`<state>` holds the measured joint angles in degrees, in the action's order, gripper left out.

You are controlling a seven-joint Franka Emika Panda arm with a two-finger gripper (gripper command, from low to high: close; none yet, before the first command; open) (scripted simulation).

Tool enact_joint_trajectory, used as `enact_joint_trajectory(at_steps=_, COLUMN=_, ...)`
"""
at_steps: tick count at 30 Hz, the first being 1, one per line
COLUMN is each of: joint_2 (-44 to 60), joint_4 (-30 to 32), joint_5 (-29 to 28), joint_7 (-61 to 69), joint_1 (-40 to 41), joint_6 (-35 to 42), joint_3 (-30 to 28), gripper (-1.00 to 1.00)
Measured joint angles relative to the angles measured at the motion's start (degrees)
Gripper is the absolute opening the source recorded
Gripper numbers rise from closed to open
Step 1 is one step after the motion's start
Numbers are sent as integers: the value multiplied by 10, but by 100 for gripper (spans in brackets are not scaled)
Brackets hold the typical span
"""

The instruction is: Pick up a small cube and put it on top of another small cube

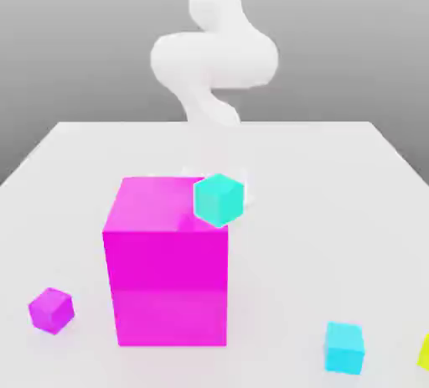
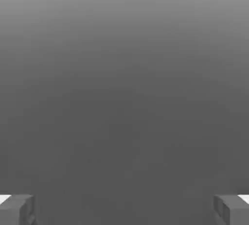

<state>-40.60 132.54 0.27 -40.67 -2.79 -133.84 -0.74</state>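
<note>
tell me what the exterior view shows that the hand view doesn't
Exterior view: the white arm rising behind a white table, a big magenta block, a turquoise small cube by the block's upper corner on the exterior view's right, a small purple-magenta cube toward the exterior view's left, a sky-blue small cube toward its right, and a yellow-green sliver at that edge.

Hand view: the gripper, open, its two fingertips far apart against plain grey, nothing between them.

Shared: the plain grey backdrop; no object appears in both.
</note>
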Motion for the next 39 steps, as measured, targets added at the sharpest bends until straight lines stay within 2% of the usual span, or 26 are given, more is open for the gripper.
enact_joint_trajectory(at_steps=11, joint_2=232, joint_4=34, joint_5=22, joint_7=236, joint_1=-111, joint_6=-91, joint_3=-23, gripper=0)
enact_joint_trajectory(at_steps=19, joint_2=398, joint_4=58, joint_5=33, joint_7=402, joint_1=-166, joint_6=-156, joint_3=-5, gripper=0)
enact_joint_trajectory(at_steps=26, joint_2=542, joint_4=78, joint_5=-2, joint_7=512, joint_1=-186, joint_6=-215, joint_3=16, gripper=0)
enact_joint_trajectory(at_steps=31, joint_2=646, joint_4=63, joint_5=-15, joint_7=519, joint_1=-190, joint_6=-291, joint_3=16, gripper=0)
enact_joint_trajectory(at_steps=32, joint_2=658, joint_4=61, joint_5=-16, joint_7=519, joint_1=-190, joint_6=-300, joint_3=16, gripper=-100)
enact_joint_trajectory(at_steps=39, joint_2=657, joint_4=61, joint_5=-17, joint_7=518, joint_1=-190, joint_6=-298, joint_3=16, gripper=-100)
